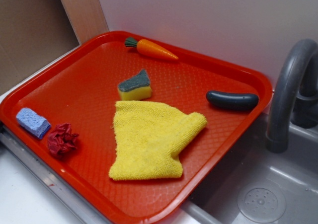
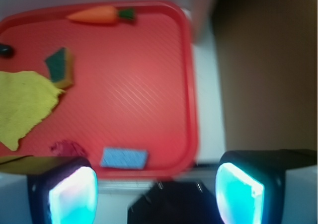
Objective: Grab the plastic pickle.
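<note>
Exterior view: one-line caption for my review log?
Red tray beside a sink holds the untouched plastic pickle, carrot, yellow cloth and sponges; no gripper visible.

- Toy kitchen set-up, likely a lab mock-up: grey plastic sink [image 1: 258, 194] with moulded drain and grey faucet [image 1: 290, 90].
- Red plastic serving tray [image 1: 64, 85] beside the sink, holding play food and cleaning bits: toy carrot [image 1: 151, 49], sponges, yellow cloth [image 1: 149, 137].
- Plain white wall behind, cardboard-brown panel [image 1: 30, 30] at the side.
</note>
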`<state>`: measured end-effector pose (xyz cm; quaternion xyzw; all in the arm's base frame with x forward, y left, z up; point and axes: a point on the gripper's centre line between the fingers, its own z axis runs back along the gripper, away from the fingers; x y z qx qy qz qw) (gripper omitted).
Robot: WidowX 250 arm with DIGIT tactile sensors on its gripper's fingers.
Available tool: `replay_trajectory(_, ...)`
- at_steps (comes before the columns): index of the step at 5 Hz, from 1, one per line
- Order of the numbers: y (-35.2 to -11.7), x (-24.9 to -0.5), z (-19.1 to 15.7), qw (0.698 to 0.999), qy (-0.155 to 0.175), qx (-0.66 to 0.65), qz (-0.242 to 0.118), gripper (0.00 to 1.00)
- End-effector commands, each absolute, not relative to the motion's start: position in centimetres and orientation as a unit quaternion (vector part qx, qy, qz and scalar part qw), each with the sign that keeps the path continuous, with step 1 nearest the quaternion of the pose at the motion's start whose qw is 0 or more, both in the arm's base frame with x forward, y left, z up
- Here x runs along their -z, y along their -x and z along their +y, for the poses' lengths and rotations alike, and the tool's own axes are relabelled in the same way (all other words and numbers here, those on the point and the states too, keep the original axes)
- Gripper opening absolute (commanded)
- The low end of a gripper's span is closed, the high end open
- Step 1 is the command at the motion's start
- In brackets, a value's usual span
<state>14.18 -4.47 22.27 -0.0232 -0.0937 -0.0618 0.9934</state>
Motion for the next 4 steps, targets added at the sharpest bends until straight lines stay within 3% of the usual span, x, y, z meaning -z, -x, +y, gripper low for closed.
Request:
replay_trajectory(1, -18.2, -19.9, -11.8, 0.936, 0.111, 0.233, -0.238, 1.00)
replay_trajectory(2, -21.1, -18.1, -15.8, 0.910, 0.139, 0.290, -0.262, 1.00)
replay_trajectory(4, -24.6, -15.2, -23.9, 0.879, 0.161, 0.375, -0.248, 1.00)
